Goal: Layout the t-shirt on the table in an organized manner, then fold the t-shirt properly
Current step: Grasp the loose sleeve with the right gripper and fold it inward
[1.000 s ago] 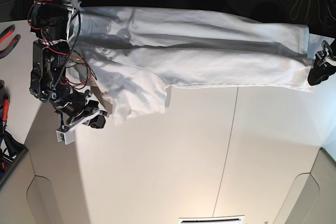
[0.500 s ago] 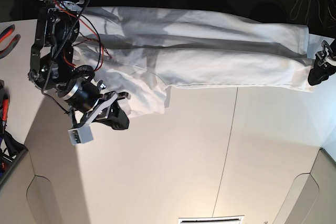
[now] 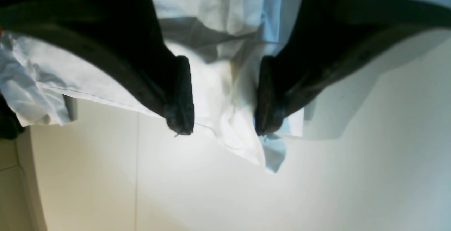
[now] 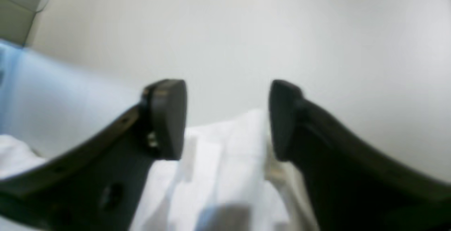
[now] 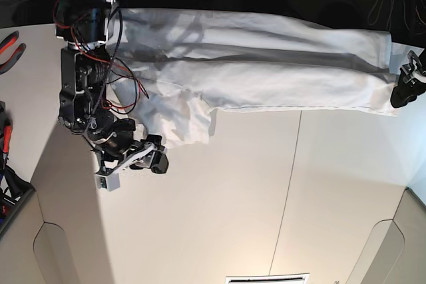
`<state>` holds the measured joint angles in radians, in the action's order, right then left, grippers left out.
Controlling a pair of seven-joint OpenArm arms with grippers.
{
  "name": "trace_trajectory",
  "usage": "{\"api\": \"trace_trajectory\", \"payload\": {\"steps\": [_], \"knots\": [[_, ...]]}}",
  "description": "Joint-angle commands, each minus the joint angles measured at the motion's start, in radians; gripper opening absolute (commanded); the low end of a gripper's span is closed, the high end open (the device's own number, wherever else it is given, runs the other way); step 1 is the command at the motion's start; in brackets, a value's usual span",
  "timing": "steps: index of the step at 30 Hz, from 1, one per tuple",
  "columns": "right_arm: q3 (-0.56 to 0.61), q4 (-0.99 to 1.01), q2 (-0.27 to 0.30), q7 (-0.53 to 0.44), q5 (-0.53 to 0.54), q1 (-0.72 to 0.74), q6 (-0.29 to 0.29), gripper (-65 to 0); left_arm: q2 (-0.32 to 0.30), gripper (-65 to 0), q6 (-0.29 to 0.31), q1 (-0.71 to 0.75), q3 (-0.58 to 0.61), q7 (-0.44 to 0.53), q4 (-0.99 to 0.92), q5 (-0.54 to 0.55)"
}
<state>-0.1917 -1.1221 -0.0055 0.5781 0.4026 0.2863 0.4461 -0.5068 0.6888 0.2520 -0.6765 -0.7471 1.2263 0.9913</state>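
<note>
Base overhead; wrist views close, sharing t-shirt point(image 5: 266, 64).

One white t-shirt point(image 5: 266, 64) lies on one tabletop point(image 5: 233, 204). Two robot arms are in view, each ending in one claw: the left claw point(image 5: 406, 88) and the right claw point(image 5: 152, 154), each with two dark fingers. One red-handled pair of pliers point(image 5: 9, 48) lies at the tabletop's edge.

T-shirt point(image 5: 266, 64) lies stretched wide along tabletop point(image 5: 233, 197) far edge. Right gripper point(image 5: 154, 157) just off shirt's sleeve flap; left gripper point(image 5: 406, 91) at shirt's opposite end. Dark seam point(image 5: 287, 191) runs below shirt.
</note>
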Motion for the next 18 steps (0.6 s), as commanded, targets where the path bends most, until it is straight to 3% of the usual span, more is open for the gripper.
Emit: {"api": "trace_trajectory", "payload": {"steps": [1, 2, 7, 12, 18], "knots": [[0.0, 0.012, 0.003, 0.017, 0.034, 0.037, 0.033, -52.9, -0.022, -33.2, 0.009, -0.005, -0.008, 0.018, 0.017, 0.023], [0.0, 0.027, 0.002, 0.052, 0.061, 0.044, 0.047, -65.0, -0.022, -33.2, 0.009, -0.005, -0.008, 0.018, 0.017, 0.023], [-0.003, -0.095, -0.021, 0.159, 0.161, 0.005, 0.052, -65.0, -0.023, -33.2, 0.009, -0.005, -0.008, 0.017, 0.017, 0.023], [0.007, -0.402, -0.101, 0.288, 0.224, -0.128, 0.069, -65.0, -0.022, -33.2, 0.009, -0.005, -0.008, 0.017, 0.017, 0.023], [0.154, -0.681, -0.108, 0.303, 0.242, -0.35, 0.075, -65.0, -0.022, -33.2, 0.009, -0.005, -0.008, 0.017, 0.017, 0.023]]}}
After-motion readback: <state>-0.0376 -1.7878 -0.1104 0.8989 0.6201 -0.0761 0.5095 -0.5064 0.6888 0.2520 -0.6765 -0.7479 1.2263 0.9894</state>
